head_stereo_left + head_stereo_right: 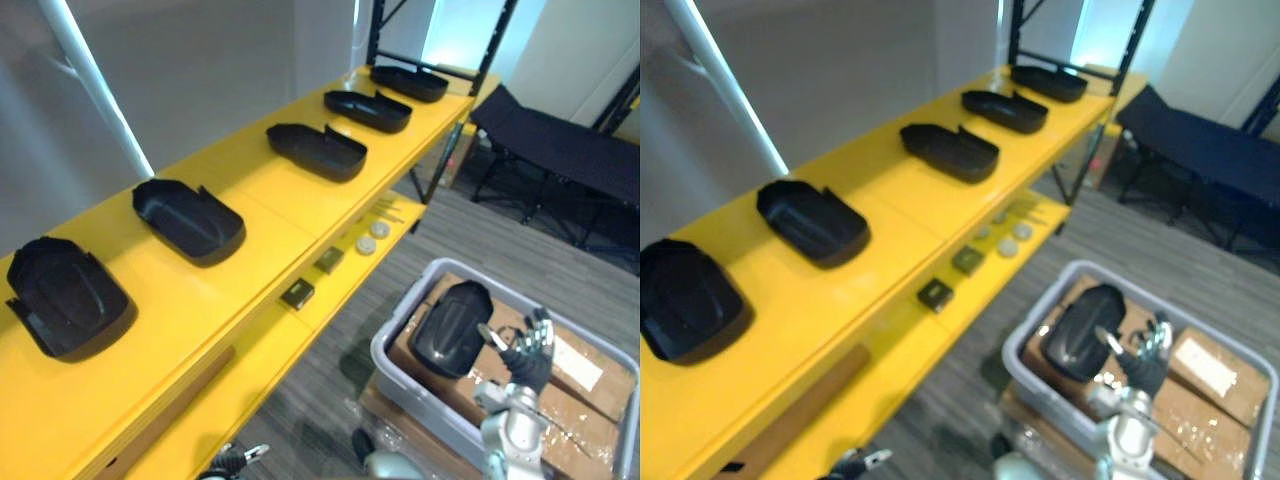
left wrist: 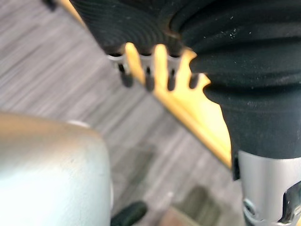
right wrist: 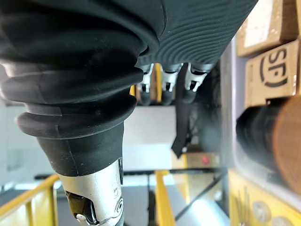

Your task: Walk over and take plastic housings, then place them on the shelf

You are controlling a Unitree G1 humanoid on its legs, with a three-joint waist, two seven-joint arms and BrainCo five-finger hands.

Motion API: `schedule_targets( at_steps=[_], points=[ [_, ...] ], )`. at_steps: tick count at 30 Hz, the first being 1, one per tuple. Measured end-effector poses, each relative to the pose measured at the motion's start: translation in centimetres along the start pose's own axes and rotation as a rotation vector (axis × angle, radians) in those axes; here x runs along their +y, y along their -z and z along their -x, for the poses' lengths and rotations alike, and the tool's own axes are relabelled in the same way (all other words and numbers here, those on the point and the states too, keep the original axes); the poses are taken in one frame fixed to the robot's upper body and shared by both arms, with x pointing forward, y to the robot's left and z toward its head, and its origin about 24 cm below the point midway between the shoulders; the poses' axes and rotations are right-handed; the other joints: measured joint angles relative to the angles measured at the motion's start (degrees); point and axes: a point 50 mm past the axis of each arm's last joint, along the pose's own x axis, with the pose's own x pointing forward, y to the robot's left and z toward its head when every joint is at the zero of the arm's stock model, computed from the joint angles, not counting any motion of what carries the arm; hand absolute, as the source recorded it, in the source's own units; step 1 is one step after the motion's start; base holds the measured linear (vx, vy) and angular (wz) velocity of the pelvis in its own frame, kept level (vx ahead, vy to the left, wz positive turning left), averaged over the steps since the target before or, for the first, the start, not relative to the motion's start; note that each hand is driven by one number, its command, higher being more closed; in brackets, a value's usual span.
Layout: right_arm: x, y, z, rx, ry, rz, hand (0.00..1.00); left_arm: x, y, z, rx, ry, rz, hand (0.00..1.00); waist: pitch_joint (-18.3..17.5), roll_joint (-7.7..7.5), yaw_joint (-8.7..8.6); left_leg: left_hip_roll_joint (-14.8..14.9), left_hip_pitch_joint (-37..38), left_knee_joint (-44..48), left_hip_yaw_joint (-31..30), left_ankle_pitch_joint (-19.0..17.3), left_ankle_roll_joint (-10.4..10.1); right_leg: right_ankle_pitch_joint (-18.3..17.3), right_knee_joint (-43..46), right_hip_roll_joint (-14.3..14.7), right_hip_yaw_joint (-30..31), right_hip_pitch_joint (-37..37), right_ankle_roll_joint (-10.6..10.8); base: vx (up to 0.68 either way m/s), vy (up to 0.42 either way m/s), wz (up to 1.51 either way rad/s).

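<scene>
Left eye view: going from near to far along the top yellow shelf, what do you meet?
On the top shelf: first housing → second housing → third housing → fourth housing → fifth housing. All are black, hollow side up and spaced apart.

Six black housings [image 1: 190,220] — one grey bin [image 1: 383,350]

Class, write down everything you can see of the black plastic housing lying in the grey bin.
The housing is a black, smooth, slightly glossy plastic shell with a rounded outline. It seems to lie domed side up, tilted on the cardboard boxes at the left end of the grey bin. The right hand is at its edge with fingers spread; whether it touches the housing cannot be told.
</scene>
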Motion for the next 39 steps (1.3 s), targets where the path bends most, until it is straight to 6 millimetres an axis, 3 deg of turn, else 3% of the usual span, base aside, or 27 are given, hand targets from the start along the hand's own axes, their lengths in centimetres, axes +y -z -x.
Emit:
schedule_targets(
  at_steps=[3,5,8,11,12,13,14,15,16,17,18,19,20,21,23,24,25,27,29,30,32,35,39],
  points=[
    [-0.5,0.5,1.7,0.034,0.033,-0.019,0.00,-0.4,-0.6,0.0,-0.027,0.032,-0.032,0.00,1.57,0.02,0.10,1.80,0.45,4.83,4.31,-2.79,-0.15,0.33,4.63,2.50,-1.99,-1.63,-0.22,-0.13,-0.029,-0.83],
    [-1.0,-0.4,2.7,0.011,0.015,-0.025,0.00,-0.9,-0.9,0.1,-0.030,0.033,-0.057,0.00,2.20,0.07,0.20,3.98,1.11,6.76,10.50,-3.98,0.67,3.66,-0.14,2.08,-8.48,-0.72,-1.58,-0.24,-0.050,-1.34],
    [-1.8,-0.4,3.6,0.022,0.009,-0.003,0.00,-1.3,-0.9,0.0,-0.002,0.033,-0.058,0.00,2.13,0.60,-0.82,8.01,1.43,6.75,15.65,-3.11,-0.40,-0.26,10.52,-2.26,-22.09,-3.67,-5.76,-0.17,-0.064,-1.01],
    [-1.0,-0.1,4.0,0.039,-0.006,-0.012,0.00,-0.4,-0.8,-0.2,0.022,0.017,-0.087,0.00,1.72,-1.39,-0.41,10.63,0.95,4.96,20.14,-0.29,-2.03,-1.77,21.45,-9.55,-25.52,-3.69,-6.41,-0.01,-0.136,-0.91],
    [-0.5,0.3,3.9,0.047,-0.014,-0.021,0.00,0.2,-1.0,-0.3,0.023,0.006,-0.100,0.00,0.97,-2.85,0.20,10.79,-0.29,6.15,21.00,-0.02,-2.11,-0.80,21.20,-11.86,-25.92,-3.99,-4.48,0.04,-0.201,-0.89],
    [-0.2,0.5,3.7,0.054,-0.013,-0.020,0.00,0.5,-1.3,-0.4,0.021,0.001,-0.106,0.00,0.83,-3.69,0.10,10.68,-1.01,6.80,20.25,0.25,-1.76,-0.43,20.47,-10.79,-28.08,-4.46,-4.94,-0.01,-0.207,-1.16],
    [0.6,0.9,3.2,0.064,-0.018,-0.032,0.00,0.6,-1.5,-0.6,0.028,0.001,-0.104,0.00,1.24,-3.79,1.25,9.94,-2.53,6.63,18.33,0.12,-0.56,1.11,16.95,-10.26,-29.67,-4.57,-8.70,-0.16,-0.124,-1.22],
    [1.2,1.2,2.4,0.064,-0.025,-0.023,0.00,0.3,-1.7,-0.7,0.036,0.012,-0.118,0.00,1.55,-2.41,1.74,5.88,-2.73,-0.69,14.59,2.49,0.44,5.58,5.24,-7.77,-27.41,-0.53,-9.14,-0.22,-0.067,-1.52],
    [1.4,1.1,1.9,0.051,-0.028,-0.012,0.00,0.1,-1.4,-0.7,0.043,0.020,-0.115,0.00,2.06,-0.69,2.27,7.07,-2.13,-3.69,16.23,6.82,0.01,3.50,6.33,-7.48,-28.21,0.07,-9.59,-0.16,-0.012,-1.24],
    [2.0,1.2,1.8,0.054,-0.042,-0.017,0.00,0.6,-1.4,-0.7,0.043,0.006,-0.125,0.00,1.94,-1.72,2.28,6.47,-1.66,-4.39,17.57,7.74,-0.23,-0.33,12.51,-10.38,-28.93,0.04,-8.80,-0.03,-0.077,-0.95],
    [2.1,1.5,1.9,0.066,-0.049,-0.008,0.00,1.4,-1.2,-0.7,0.053,-0.010,-0.143,0.00,1.82,-1.92,2.26,6.65,-1.89,-3.90,18.31,7.86,-0.46,-1.40,15.29,-14.19,-29.93,1.32,-8.50,0.03,-0.138,-0.62],
    [2.0,1.8,2.1,0.077,-0.055,0.006,0.00,1.9,-0.8,-0.6,0.062,-0.022,-0.142,0.00,1.45,-2.53,2.44,6.96,-1.84,-3.84,19.35,8.09,-0.85,-0.40,14.45,-15.66,-30.33,2.36,-7.63,0.01,-0.205,-0.78],
    [2.1,2.3,2.3,0.102,-0.065,0.019,0.00,3.0,0.0,-0.4,0.081,-0.047,-0.146,0.00,0.91,-3.20,3.50,8.36,-1.83,-3.89,21.26,8.91,-2.26,2.13,9.64,-15.74,-30.18,4.40,-4.20,-0.03,-0.293,-1.05],
    [2.6,2.3,2.2,0.102,-0.093,0.019,0.00,3.6,1.4,-0.1,0.114,-0.058,-0.142,0.00,0.72,-3.42,3.63,11.12,-1.68,-4.21,23.76,10.12,-4.06,2.61,3.34,-12.81,-33.75,6.10,-2.99,-0.04,-0.301,-1.10],
    [3.1,2.2,2.2,0.095,-0.128,0.018,0.00,3.7,2.6,0.2,0.144,-0.065,-0.113,0.00,0.76,-3.35,4.00,12.65,-1.88,-4.00,25.79,10.79,-5.14,2.35,-2.06,-11.15,-35.68,7.35,-2.16,-0.03,-0.284,-0.83],
    [3.4,2.3,2.1,0.102,-0.158,0.022,0.00,4.0,2.7,0.3,0.145,-0.078,-0.083,0.00,0.62,-4.20,4.38,13.08,-2.68,-3.44,26.86,11.39,-6.19,1.48,-7.18,-9.99,-36.81,8.41,-0.28,-0.05,-0.323,-0.63],
    [3.3,2.3,1.9,0.108,-0.170,0.030,0.00,4.0,2.5,0.2,0.139,-0.083,-0.083,0.00,0.57,-4.30,4.40,13.30,-3.37,-2.70,26.79,11.43,-6.33,1.12,-8.67,-9.59,-36.87,8.56,0.18,-0.07,-0.375,-0.50],
    [2.5,2.4,0.8,0.121,-0.189,0.082,0.00,2.5,2.0,0.1,0.101,-0.086,-0.038,0.00,3.21,-0.80,4.08,14.12,-3.81,-2.31,23.30,11.98,-7.03,2.14,-11.90,-7.59,-36.67,10.04,-0.60,-0.10,-0.223,-0.11],
    [1.5,2.9,0.5,0.150,-0.188,0.134,0.00,1.5,2.6,0.2,0.109,-0.091,0.047,0.00,3.30,1.43,4.36,13.15,-3.72,-4.15,20.00,12.29,-7.26,2.63,-12.71,-7.26,-36.10,10.08,-0.78,-0.11,-0.068,-0.09],
    [1.4,2.9,0.5,0.153,-0.185,0.138,0.00,1.3,2.9,0.4,0.112,-0.097,0.073,0.00,3.21,1.80,4.45,12.54,-3.60,-5.00,18.73,12.39,-7.43,2.77,-13.01,-7.26,-35.87,10.01,-0.78,-0.11,-0.029,-0.16],
    [1.4,3.0,0.5,0.154,-0.185,0.135,0.00,1.5,3.5,0.6,0.104,-0.152,0.136,0.00,3.32,1.28,5.12,10.74,-3.71,-6.54,16.09,12.50,-7.60,3.77,-15.05,-7.43,-35.07,9.74,-0.06,-0.11,-0.016,-0.17],
    [1.8,3.2,0.7,0.167,-0.211,0.128,0.00,2.5,3.3,0.7,0.066,-0.205,0.142,0.00,4.57,-0.83,6.54,8.76,-4.07,-6.97,14.09,12.05,-7.40,4.44,-16.13,-8.55,-34.79,9.13,0.24,-0.13,0.032,-0.06],
    [3.1,2.2,-0.7,0.123,-0.240,0.105,0.00,3.0,2.7,0.7,0.031,-0.206,0.136,0.00,5.36,-2.33,6.72,6.18,-7.65,-5.20,10.30,10.96,-5.91,5.12,-16.12,-10.53,-36.47,7.68,0.83,-0.06,0.079,0.21]
  ],
)
